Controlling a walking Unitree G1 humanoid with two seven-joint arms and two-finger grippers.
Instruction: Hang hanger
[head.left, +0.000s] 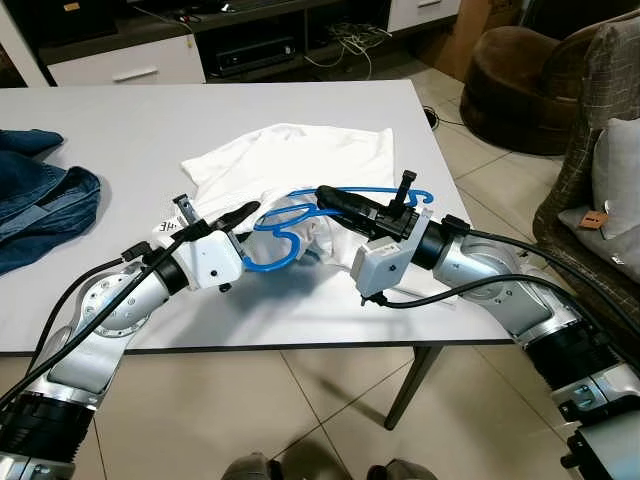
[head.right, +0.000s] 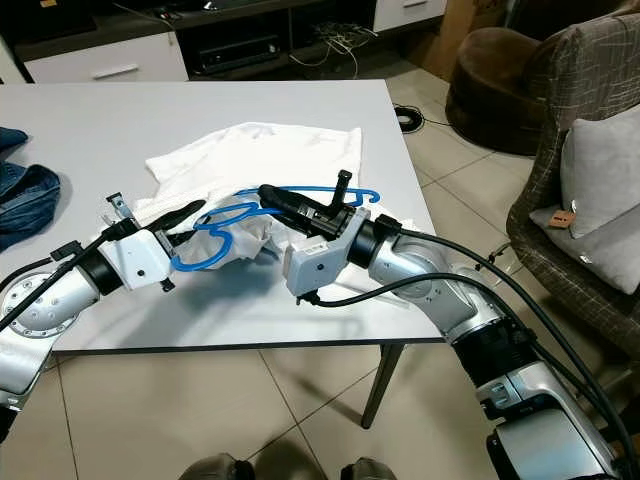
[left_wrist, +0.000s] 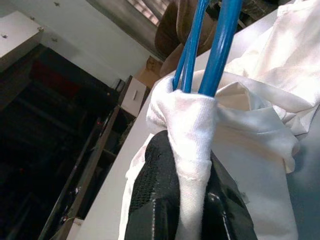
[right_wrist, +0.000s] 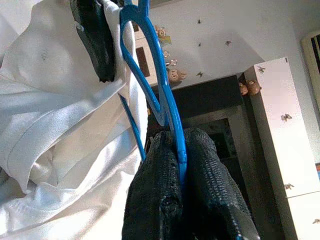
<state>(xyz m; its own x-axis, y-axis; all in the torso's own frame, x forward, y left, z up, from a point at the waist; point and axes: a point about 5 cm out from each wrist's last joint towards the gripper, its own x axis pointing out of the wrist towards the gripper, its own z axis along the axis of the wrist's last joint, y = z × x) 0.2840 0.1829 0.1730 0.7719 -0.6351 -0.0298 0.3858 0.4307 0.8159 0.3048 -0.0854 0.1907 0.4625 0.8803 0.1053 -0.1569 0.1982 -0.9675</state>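
Right hand clamped tight on the rod of the blue hanger; left hand pinched shut on a fold of the white shirt's collar, wrapped round the hanger's other end. Hanger held low over the tabletop between the two hands, partly buried in cloth, long axis running roughly left to right across the robot's front; which way the hook points cannot be told. Judged early to midway: hanger only being worked into the shirt, with the seating, lifting and hanging all left.
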